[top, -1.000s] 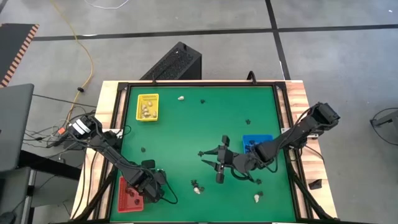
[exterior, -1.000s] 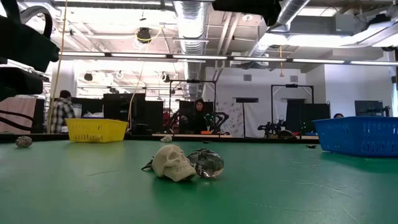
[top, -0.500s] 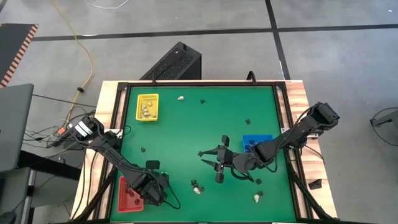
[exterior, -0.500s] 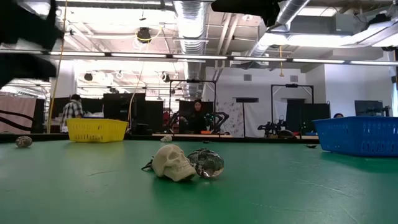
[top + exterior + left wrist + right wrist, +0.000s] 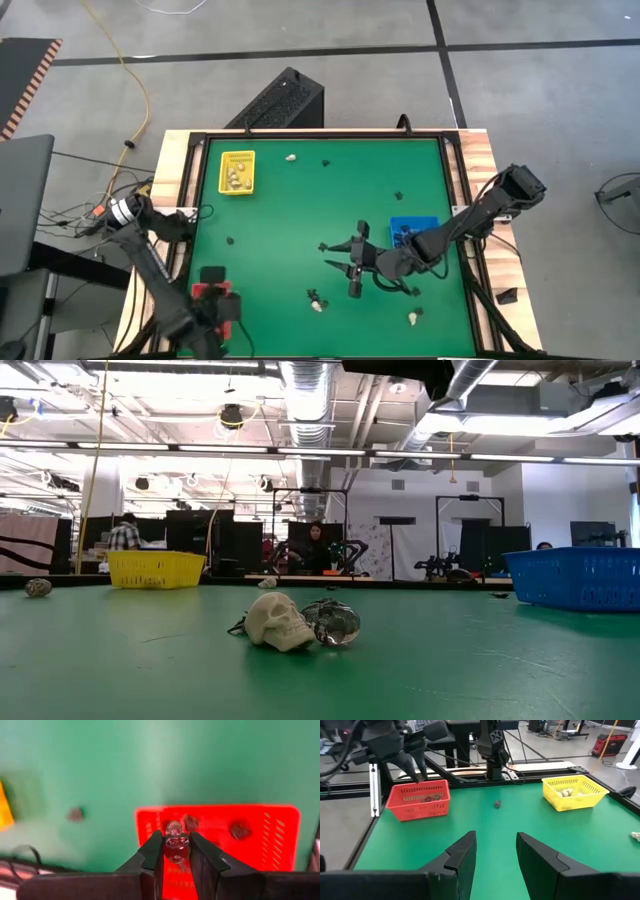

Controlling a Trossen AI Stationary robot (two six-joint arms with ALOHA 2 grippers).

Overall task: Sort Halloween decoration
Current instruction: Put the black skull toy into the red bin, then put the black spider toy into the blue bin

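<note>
Trinkets of the Halloween decoration are being kept scattered over the green table (image 5: 300,210) and in three small trays. A clear glassy trinket (image 5: 176,841) is being pinched between the narrowly set fingers (image 5: 152,854) of the left gripper (image 5: 175,851), which is being held above the red tray (image 5: 260,850) at the table's near left corner; several dark trinkets (image 5: 240,830) are lying in that tray. In the high view the left gripper (image 5: 213,305) is being shown over the red tray (image 5: 205,293). The right gripper (image 5: 494,851) is being held high over the middle of the table with its fingers (image 5: 462,852) standing apart and nothing between them; in the high view it (image 5: 352,262) is lying just beside the blue tray (image 5: 425,224). Cream trinkets are being held in the yellow tray (image 5: 238,172) near the far left edge. A cream skull (image 5: 277,622) and a clear glassy trinket (image 5: 335,622) are touching each other on the table, seen close in the low view. Another cream piece (image 5: 414,318) is lying near the front edge, one more (image 5: 291,157) beside the yellow tray, and small black pieces (image 5: 399,196) are lying well apart across the green surface
</note>
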